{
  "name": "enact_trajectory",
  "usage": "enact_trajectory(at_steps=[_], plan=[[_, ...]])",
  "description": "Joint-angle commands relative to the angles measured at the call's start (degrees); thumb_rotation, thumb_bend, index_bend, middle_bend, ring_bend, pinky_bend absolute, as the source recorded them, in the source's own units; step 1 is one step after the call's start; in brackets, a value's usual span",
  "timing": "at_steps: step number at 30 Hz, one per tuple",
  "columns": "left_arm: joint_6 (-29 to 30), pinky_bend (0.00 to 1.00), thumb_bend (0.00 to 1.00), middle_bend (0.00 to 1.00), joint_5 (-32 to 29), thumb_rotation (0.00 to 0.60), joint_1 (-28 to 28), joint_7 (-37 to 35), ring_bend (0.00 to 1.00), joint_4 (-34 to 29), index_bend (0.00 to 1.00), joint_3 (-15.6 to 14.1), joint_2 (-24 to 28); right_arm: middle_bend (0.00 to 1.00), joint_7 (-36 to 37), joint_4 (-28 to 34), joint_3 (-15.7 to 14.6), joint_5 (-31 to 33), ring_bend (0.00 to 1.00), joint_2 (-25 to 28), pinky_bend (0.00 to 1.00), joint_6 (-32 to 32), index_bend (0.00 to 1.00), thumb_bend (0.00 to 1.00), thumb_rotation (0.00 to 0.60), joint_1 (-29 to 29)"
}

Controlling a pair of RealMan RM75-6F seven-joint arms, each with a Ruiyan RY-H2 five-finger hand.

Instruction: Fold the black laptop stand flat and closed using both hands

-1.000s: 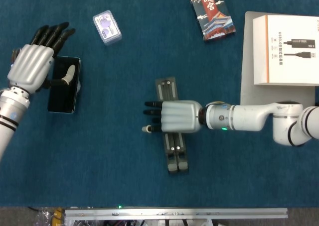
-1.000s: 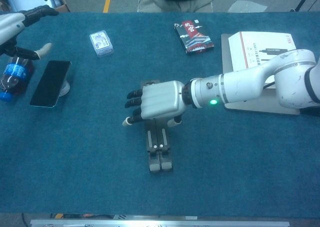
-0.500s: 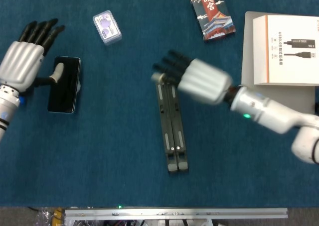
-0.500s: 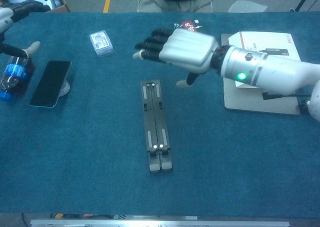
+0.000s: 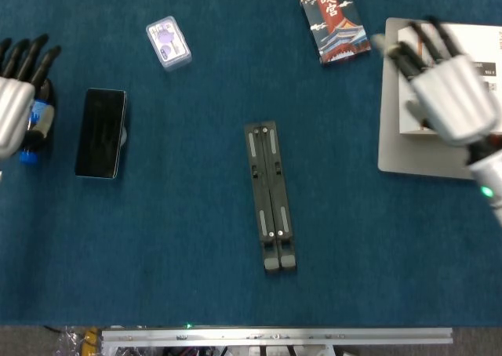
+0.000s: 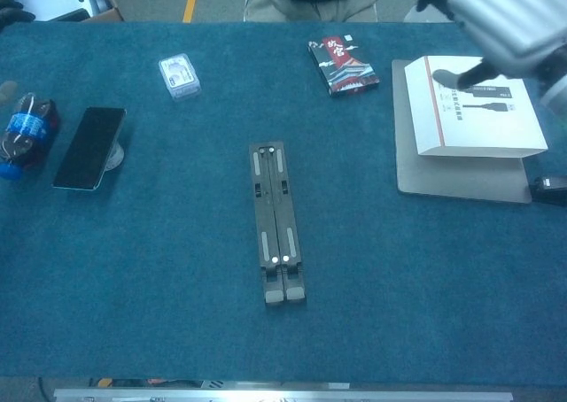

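Note:
The black laptop stand [image 5: 271,195] lies flat and folded shut in the middle of the blue table, its two arms side by side; the chest view shows the stand [image 6: 276,220] with nothing touching it. My right hand [image 5: 447,89] hovers far to the right over the white box, fingers spread and holding nothing; in the chest view this right hand [image 6: 505,12] is up at the top right. My left hand [image 5: 16,97] is at the far left edge, fingers straight and apart, holding nothing, beside the blue bottle.
A black phone [image 5: 100,132] and a blue bottle [image 6: 22,132] lie at the left. A small clear case [image 5: 168,42] sits at the back left, a printed card box [image 5: 335,23] at the back. A white box [image 6: 478,119] rests on a grey slab [image 6: 461,181] at right.
My right hand lifted off the stand and swung far right to above the white box. My left hand drew back left, off the phone. The stand stayed flat.

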State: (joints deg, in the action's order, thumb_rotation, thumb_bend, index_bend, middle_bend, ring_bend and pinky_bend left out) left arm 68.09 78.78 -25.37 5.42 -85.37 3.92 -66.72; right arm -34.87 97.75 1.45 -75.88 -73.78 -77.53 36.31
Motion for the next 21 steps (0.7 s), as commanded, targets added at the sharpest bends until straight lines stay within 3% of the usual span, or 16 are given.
enact_trajectory(at_steps=[1,11,21], plan=[[2.18,0.03,0.46,0.00,-0.24,0.600,1.91,2.08,0.00,-1.86,0.00,-0.79,1.01,0.30,-1.78,2.20,-0.40,1.00,0.11,1.71,0.10,-3.74,0.07,0.20,0.600,-3.70],[10.40,0.03,0.46,0.00,1.08,0.600,7.71,2.40,0.00,-4.78,0.00,-1.67,1.74,0.30,0.16,3.42,-2.49,-0.68,0.11,5.10,0.10,-11.76,0.06,0.20,0.600,-12.97],[15.75,0.03,0.45,0.00,2.97,0.600,11.72,-0.72,0.00,-4.50,0.00,-1.62,2.01,0.29,5.38,-0.12,-3.13,-2.75,0.11,6.08,0.10,-12.42,0.06,0.20,0.600,-18.07]])
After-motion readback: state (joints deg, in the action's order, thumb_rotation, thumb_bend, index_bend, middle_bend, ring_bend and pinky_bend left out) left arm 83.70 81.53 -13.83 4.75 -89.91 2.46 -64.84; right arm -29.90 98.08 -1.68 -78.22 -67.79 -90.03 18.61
